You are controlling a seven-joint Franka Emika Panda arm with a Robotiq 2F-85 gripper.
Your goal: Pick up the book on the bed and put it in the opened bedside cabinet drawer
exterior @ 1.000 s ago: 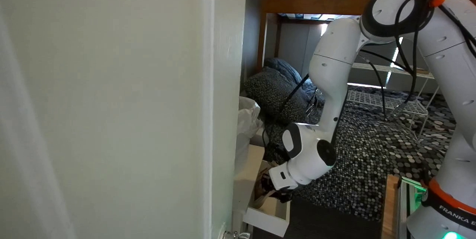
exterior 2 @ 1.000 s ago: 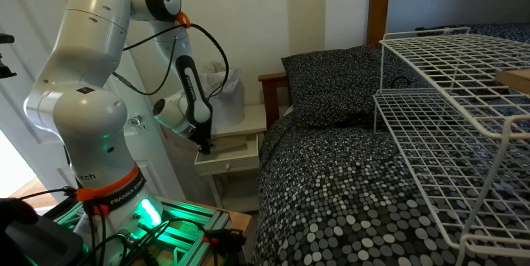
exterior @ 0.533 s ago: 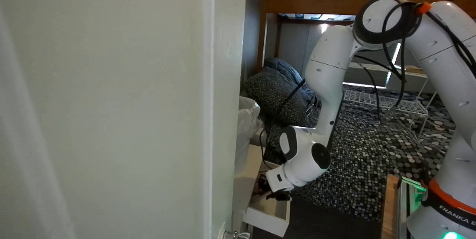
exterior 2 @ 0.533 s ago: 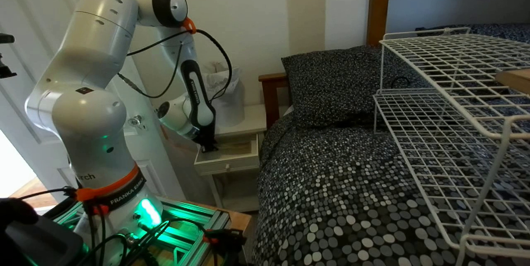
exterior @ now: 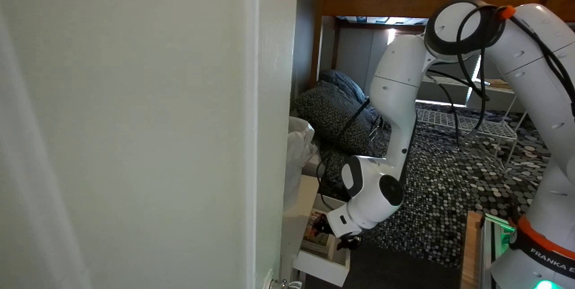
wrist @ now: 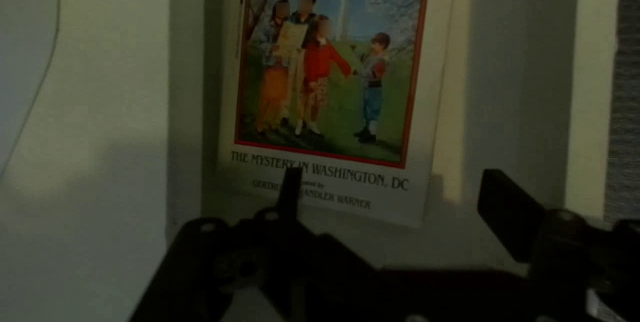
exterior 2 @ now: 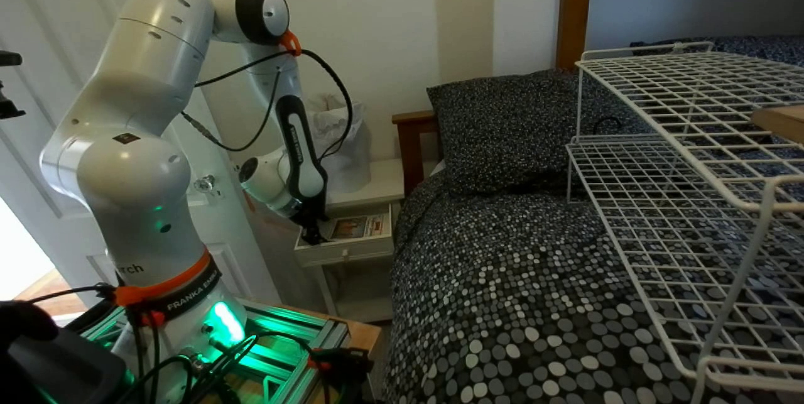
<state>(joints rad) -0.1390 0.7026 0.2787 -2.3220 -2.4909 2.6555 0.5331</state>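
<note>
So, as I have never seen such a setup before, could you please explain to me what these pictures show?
This is a single white robot arm. Two pictures are exterior views, taken from different places outside it; the dim close-up is the wrist view, taken from the arm itself. There you see its dark fingers, standing apart and holding nothing. Beyond them a book lies cover up in the open drawer of a white bedside cabinet. On that cabinet stands a bag-lined white bin. Beside the cabinet is a speckled bed, bearing a pillow and a white wire rack.
</note>
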